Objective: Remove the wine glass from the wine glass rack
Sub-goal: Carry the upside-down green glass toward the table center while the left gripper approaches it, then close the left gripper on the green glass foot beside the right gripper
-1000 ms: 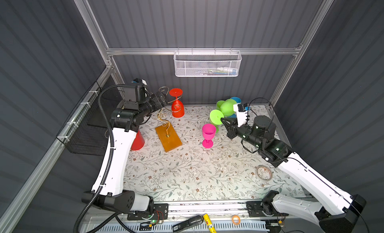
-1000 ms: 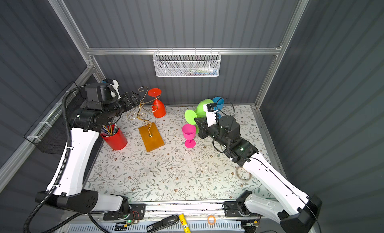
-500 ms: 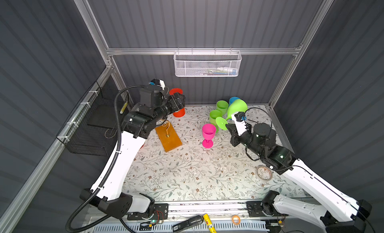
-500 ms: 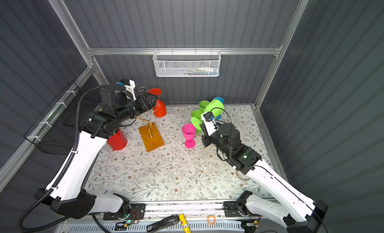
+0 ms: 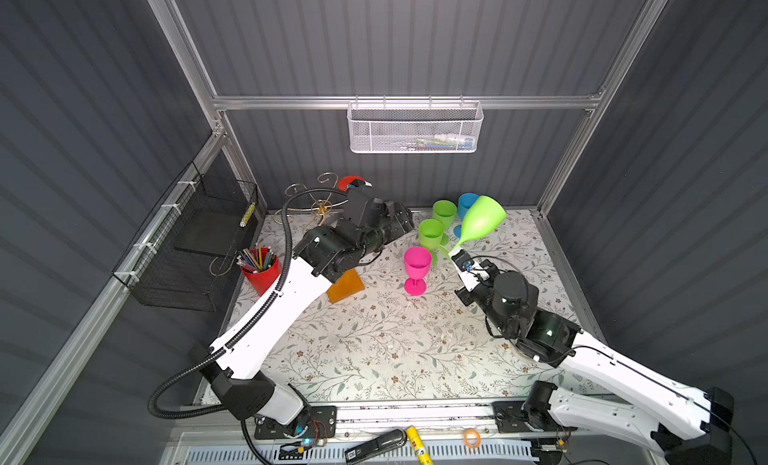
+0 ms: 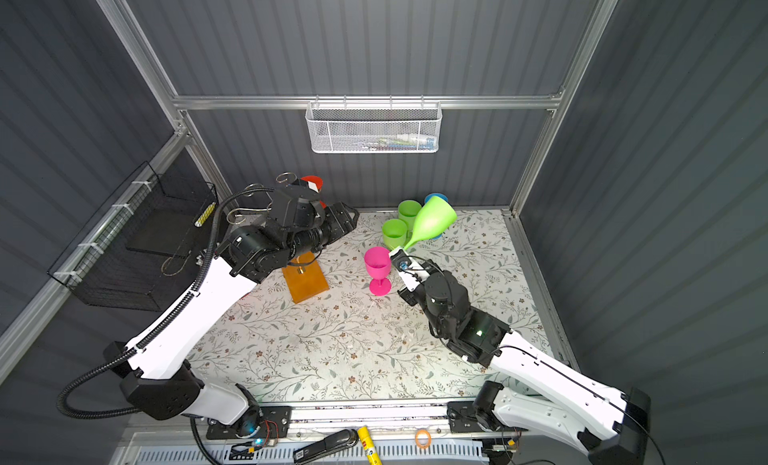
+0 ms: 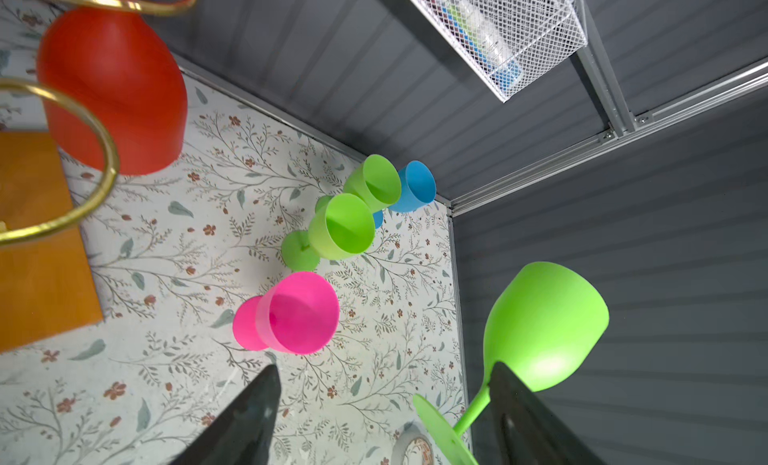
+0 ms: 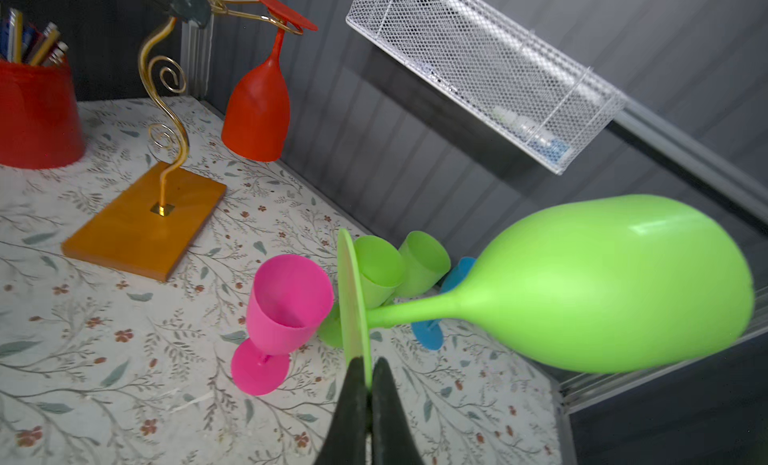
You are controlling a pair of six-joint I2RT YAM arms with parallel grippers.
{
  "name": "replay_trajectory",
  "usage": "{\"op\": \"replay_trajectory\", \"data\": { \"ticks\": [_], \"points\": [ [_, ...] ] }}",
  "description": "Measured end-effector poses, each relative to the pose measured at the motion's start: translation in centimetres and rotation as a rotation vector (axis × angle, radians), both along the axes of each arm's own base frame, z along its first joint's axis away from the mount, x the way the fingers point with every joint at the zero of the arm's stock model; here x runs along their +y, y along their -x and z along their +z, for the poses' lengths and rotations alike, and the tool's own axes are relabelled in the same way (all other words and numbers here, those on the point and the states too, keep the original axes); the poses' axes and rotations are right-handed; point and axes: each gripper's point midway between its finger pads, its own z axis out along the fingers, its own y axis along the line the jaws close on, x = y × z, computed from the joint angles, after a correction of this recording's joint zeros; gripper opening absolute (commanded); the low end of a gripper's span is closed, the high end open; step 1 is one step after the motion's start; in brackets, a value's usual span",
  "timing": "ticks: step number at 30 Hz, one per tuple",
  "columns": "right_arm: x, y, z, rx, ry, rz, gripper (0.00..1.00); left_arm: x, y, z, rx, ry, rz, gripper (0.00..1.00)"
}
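The right gripper (image 8: 369, 373) has its jaws pressed together on the thin foot disc of the lime-green wine glass (image 5: 482, 220), pinching the disc by its rim. The glass is in the air, tilted, with its stem nearly level and its bowl aimed toward the back right corner of the table (image 5: 374, 350). It is well apart from the wine glass rack (image 8: 124, 234) and hangs above a cluster of standing goblets near the back edge: a pink goblet (image 5: 417, 267), two green goblets (image 5: 431, 233) and a blue goblet (image 5: 467, 203). The rack stands near the back left corner on its orange-brown base. A red wine glass (image 8: 255, 110) hangs from it upside down, its foot caught in a gold scroll arm and its bowl opening downward just beside the base. The left gripper (image 7: 384, 365) is raised to the right of the rack, past the red glass, with its jaws spread wide and nothing between them; it faces the goblets. In both top views the left arm covers much of the rack. A red pencil cup (image 5: 262, 272) stands at the left edge.
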Motion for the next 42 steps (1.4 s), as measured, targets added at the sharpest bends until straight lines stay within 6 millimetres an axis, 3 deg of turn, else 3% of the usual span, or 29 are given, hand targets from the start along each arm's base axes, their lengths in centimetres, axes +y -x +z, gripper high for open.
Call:
{"op": "replay_trajectory", "data": {
  "ticks": [7, 16, 30, 38, 42],
  "points": [
    [0.2, -0.1, 0.7, -0.148, 0.080, -0.035, 0.00, -0.9, 0.1, 0.7, 0.061, 0.099, 0.048, 0.71],
    [0.6, 0.3, 1.6, -0.276, 0.118, -0.025, 0.00, -3.1, 0.7, -0.9, 0.176, 0.184, 0.038, 0.61],
    [2.2, 0.5, 1.6, -0.332, 0.152, 0.037, 0.00, -6.0, 2.2, -4.1, 0.351, 0.307, 0.011, 0.51],
    [2.9, 0.4, 1.0, -0.327, 0.171, 0.062, 0.00, -6.9, 2.3, -5.0, 0.399, 0.362, 0.024, 0.41],
    [3.2, 0.4, 0.8, -0.329, 0.181, 0.066, 0.00, -7.2, 2.7, -5.6, 0.422, 0.366, 0.026, 0.30]
  ]
}}
